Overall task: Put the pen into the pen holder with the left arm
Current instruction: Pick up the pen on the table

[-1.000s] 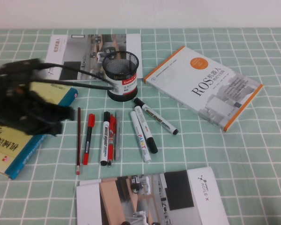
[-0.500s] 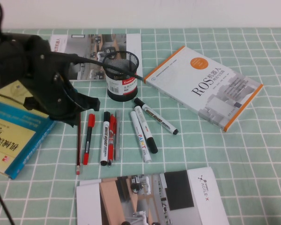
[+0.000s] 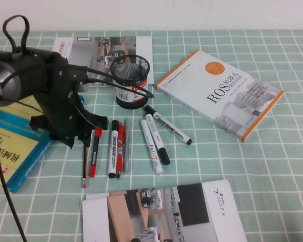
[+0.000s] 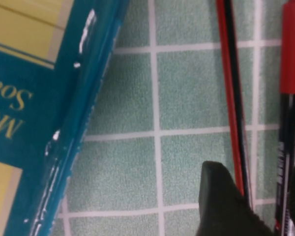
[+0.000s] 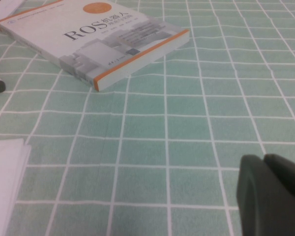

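Observation:
The pen (image 3: 84,166) is a thin maroon stick lying on the green checked cloth, leftmost in the row of pens; its upper part is hidden under my left gripper (image 3: 85,135). In the left wrist view the pen (image 4: 230,98) runs between the open fingers, close along one black finger (image 4: 219,201), with the left gripper (image 4: 258,201) low over it and not closed on it. The black mesh pen holder (image 3: 131,80) stands upright behind the pens. My right gripper (image 5: 259,164) is shut and empty above bare cloth, out of the high view.
A black pen with a red cap (image 3: 95,148) lies right beside the thin pen (image 4: 291,98). Several markers (image 3: 151,143) lie to the right. A blue-and-yellow book (image 3: 15,151) is at the left, a ROS book (image 3: 219,93) at the right, and a brochure (image 3: 161,212) in front.
My left arm has swung right from over the blue-and-yellow book and come down over the upper end of the thin pen. The pens and holder have not moved.

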Controlling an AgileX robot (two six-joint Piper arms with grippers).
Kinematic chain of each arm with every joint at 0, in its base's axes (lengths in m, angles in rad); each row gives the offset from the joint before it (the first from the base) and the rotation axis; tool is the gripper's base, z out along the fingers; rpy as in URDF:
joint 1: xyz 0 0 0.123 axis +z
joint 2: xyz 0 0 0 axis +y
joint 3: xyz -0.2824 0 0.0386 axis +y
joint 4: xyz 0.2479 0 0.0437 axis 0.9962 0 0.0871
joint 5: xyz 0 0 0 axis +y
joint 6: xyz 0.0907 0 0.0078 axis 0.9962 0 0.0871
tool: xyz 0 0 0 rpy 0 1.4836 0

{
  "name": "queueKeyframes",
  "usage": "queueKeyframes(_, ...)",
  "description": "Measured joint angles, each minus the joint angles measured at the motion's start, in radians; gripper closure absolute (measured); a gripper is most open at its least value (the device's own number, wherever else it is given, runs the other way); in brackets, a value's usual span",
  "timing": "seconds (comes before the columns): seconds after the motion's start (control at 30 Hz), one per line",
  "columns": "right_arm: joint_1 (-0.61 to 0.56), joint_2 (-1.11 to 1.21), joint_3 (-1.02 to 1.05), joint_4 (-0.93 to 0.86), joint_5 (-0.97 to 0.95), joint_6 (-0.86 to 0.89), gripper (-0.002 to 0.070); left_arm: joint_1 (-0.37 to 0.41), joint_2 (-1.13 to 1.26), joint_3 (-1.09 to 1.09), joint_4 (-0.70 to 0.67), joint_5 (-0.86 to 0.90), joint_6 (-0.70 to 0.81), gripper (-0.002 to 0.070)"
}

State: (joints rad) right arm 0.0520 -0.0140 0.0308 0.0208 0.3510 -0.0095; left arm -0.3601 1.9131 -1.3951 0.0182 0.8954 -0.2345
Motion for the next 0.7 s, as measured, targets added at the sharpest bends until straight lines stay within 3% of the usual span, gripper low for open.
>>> queueKeyframes(0.7, 0.000, 0.000, 0.000, 0.000, 0.000, 0.000, 0.0696, -0.014, 0.080, -0.013, 0.018, -0.012, -0.022, 0.0443)
